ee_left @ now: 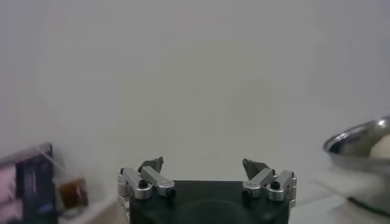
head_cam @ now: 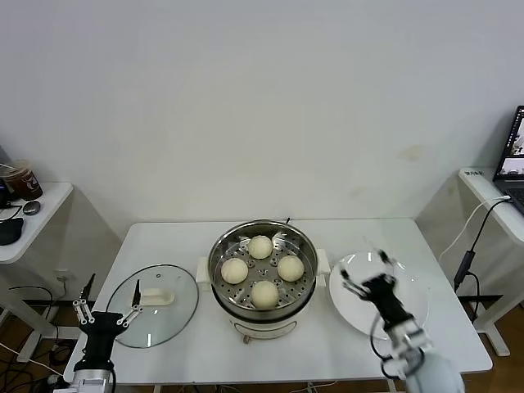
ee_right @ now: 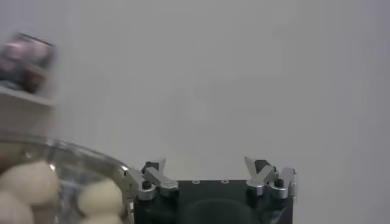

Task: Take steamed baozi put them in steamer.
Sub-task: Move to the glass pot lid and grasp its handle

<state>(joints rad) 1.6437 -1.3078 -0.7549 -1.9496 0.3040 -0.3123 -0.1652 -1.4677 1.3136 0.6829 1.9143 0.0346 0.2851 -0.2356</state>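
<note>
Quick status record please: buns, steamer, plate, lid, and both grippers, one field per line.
buns: four, all on the perforated tray inside the steamer
steamer: uncovered, at the middle of the table
plate: to the robot's right of the steamer, no buns on it
lid: flat on the table to the robot's left of the steamer
left gripper: open, holding nothing, raised well above the table
right gripper: open, holding nothing, above the plate
</note>
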